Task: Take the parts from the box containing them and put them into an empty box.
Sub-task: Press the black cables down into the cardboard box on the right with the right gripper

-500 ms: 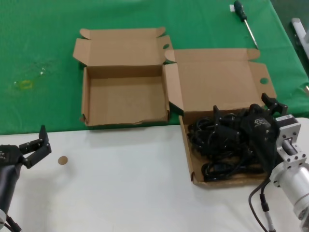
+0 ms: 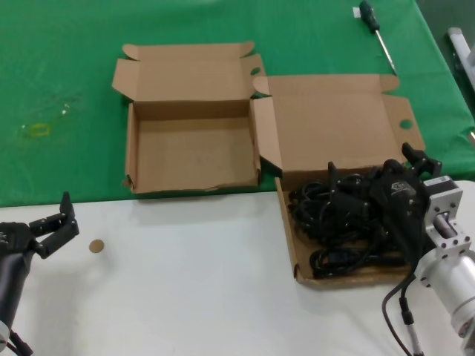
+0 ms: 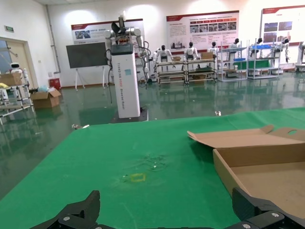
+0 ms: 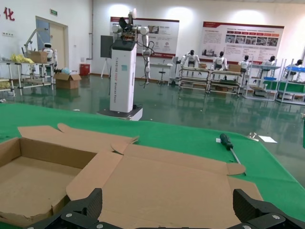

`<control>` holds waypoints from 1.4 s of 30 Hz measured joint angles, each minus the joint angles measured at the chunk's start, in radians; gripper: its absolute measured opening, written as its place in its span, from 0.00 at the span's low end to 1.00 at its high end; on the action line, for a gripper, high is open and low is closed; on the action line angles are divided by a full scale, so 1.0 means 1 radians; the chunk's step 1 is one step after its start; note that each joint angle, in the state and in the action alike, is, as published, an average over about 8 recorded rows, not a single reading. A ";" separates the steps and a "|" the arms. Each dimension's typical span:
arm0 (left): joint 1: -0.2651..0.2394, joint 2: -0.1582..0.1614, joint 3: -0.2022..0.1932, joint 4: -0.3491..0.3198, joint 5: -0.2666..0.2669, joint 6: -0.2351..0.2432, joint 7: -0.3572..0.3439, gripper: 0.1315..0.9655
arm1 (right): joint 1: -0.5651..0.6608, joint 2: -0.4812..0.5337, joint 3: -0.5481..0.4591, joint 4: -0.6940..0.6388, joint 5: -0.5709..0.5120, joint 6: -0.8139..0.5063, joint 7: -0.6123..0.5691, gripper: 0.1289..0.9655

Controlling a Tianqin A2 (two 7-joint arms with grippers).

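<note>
Head view, change: I see nothing shifted against the picture half a second back; both arms and both boxes sit as they did, so I judge no cord has been lifted yet and the transfer is not started.
Head view, right gripper: lower right of the frame, down over the parts, its fingers spread wide and above the cords; I cannot tell whether they touch one, and nothing is clamped.
Head view, boxes: the box containing them sits lower right; the empty box lies upper centre-left, its flap touching the other's lid.
Head view, left gripper: lower left edge, parked, fingers apart, holding nothing.
Left wrist view: fingertips wide apart along the bottom edge, nothing between them; the empty box's wall at lower right.
Right wrist view: fingertips spread at the bottom edge; the cords are out of sight below; a screwdriver lies at right centre.
</note>
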 joint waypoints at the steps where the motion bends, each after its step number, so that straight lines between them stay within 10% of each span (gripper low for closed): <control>1: 0.000 0.000 0.000 0.000 0.000 0.000 0.000 1.00 | 0.000 0.000 0.000 0.000 0.000 0.000 0.000 1.00; 22: 0.000 0.000 0.000 0.000 0.000 0.000 0.000 0.93 | 0.000 0.001 0.000 0.000 0.000 0.001 0.000 1.00; 42: 0.000 0.000 0.000 0.000 0.000 0.000 0.000 0.49 | -0.022 0.088 -0.005 0.048 0.039 0.032 0.032 1.00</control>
